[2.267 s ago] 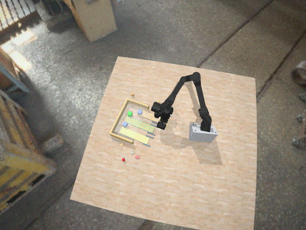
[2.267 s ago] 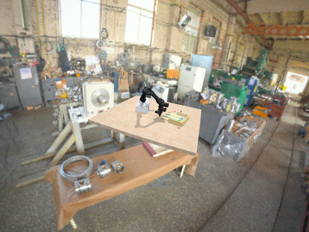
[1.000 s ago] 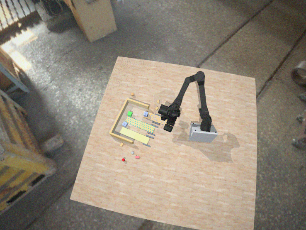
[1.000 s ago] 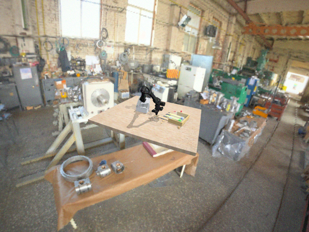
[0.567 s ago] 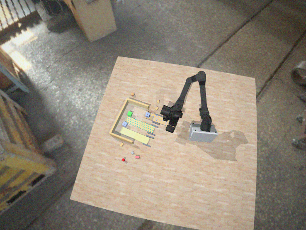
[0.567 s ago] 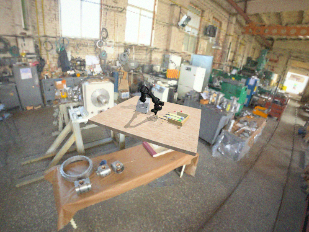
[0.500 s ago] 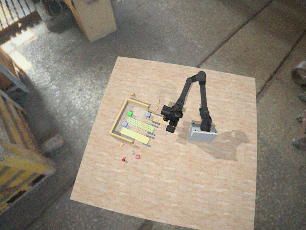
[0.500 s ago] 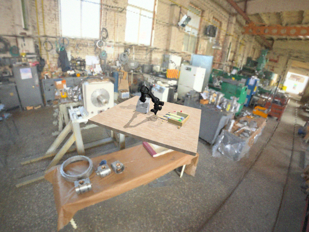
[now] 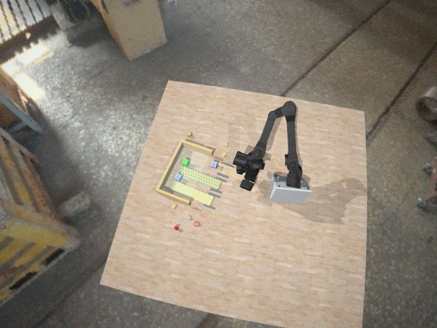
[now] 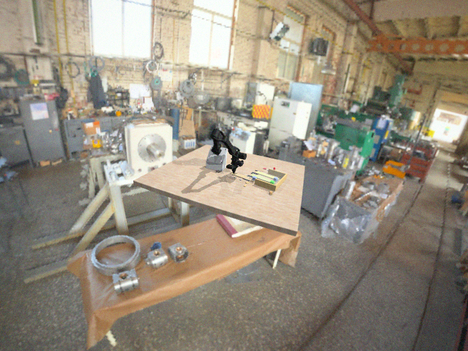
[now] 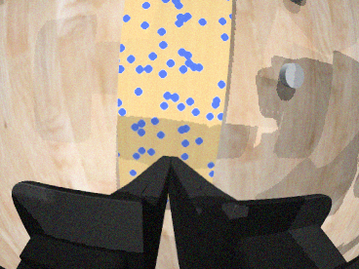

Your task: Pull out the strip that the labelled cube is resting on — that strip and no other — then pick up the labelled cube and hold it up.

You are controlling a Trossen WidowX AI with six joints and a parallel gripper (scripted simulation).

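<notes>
The big pale wooden table [image 9: 247, 268] carries everything here. Next down in size is the black six-joint arm [image 9: 278, 134], bent over so its wrist sits beside the three-walled tan wooden tray [image 9: 168, 169], which is open on the arm's side. Three strips poke out of that opening: a plain pale yellow strip [image 9: 192, 192], a teal-dotted cream strip [image 9: 202, 178], and the orange strip with blue dots [image 11: 172, 53]. The small lilac cube [image 9: 214, 164] sits on the blue-dotted one at its tray end, just past the tray's mouth; I can't read a label at this size, and a second lilac cube [image 9: 178, 177] sits on the teal strip.

The black parallel-jaw gripper [image 11: 171, 170] is closed tight with nothing visibly between its tips, which look pressed down on the strip's near end.

So I'd say it's mid strip-pull. Next it needs to drag a bit further, lift, open up and go for the cube.
</notes>
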